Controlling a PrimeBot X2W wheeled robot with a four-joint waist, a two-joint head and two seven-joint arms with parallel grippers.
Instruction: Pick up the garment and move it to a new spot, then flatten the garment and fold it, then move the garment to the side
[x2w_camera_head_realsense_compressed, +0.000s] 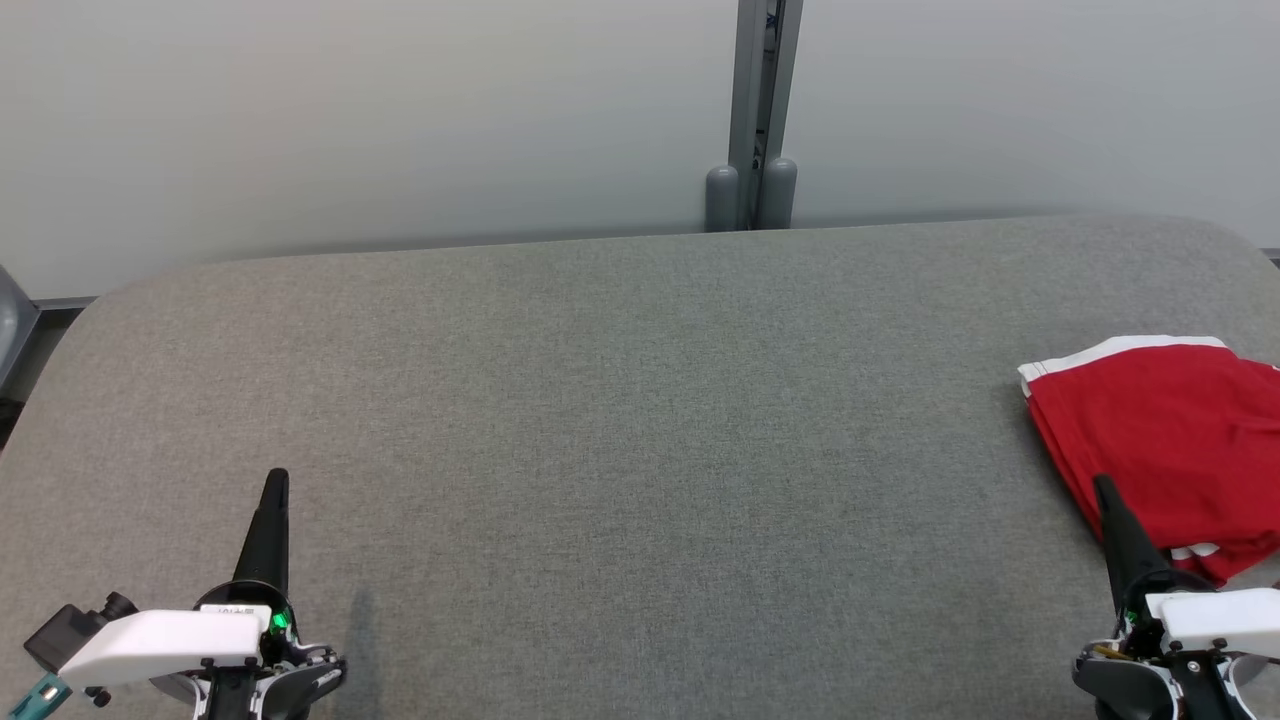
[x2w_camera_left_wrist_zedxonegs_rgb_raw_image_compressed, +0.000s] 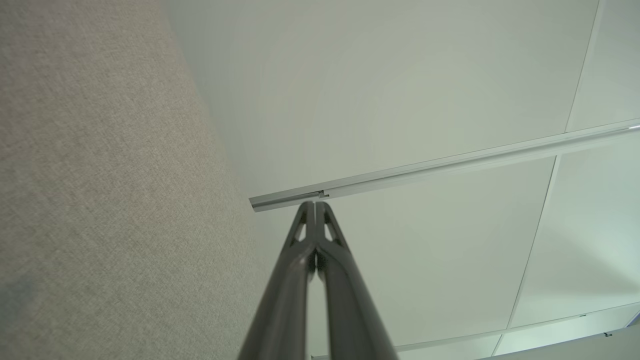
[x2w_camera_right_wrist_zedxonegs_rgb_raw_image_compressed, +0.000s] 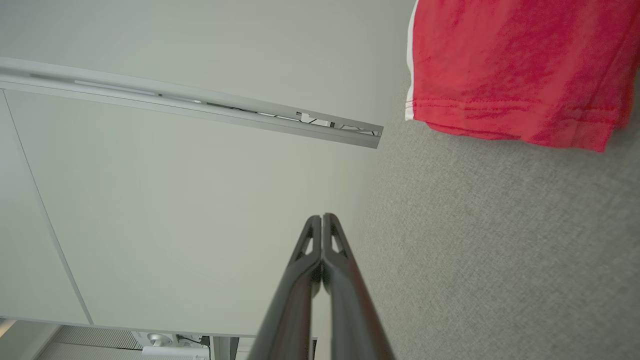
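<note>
A red garment (x2w_camera_head_realsense_compressed: 1160, 440) with white trim lies folded at the far right of the grey fabric table (x2w_camera_head_realsense_compressed: 620, 420), partly cut off by the head view's right edge. The right wrist view has the red garment (x2w_camera_right_wrist_zedxonegs_rgb_raw_image_compressed: 515, 65) at its upper right, lying flat. My right gripper (x2w_camera_head_realsense_compressed: 1103, 483) is shut and empty at the lower right, its tip in front of the garment's near-left edge. Its fingertips (x2w_camera_right_wrist_zedxonegs_rgb_raw_image_compressed: 322, 217) meet with nothing between them. My left gripper (x2w_camera_head_realsense_compressed: 277, 475) is shut and empty at the lower left, far from the garment; its fingers (x2w_camera_left_wrist_zedxonegs_rgb_raw_image_compressed: 315, 204) are pressed together.
A pale wall panel runs behind the table, with a grey metal post (x2w_camera_head_realsense_compressed: 762, 110) at its back middle. The table's far corners are rounded. A broad stretch of bare grey cloth lies between the two grippers.
</note>
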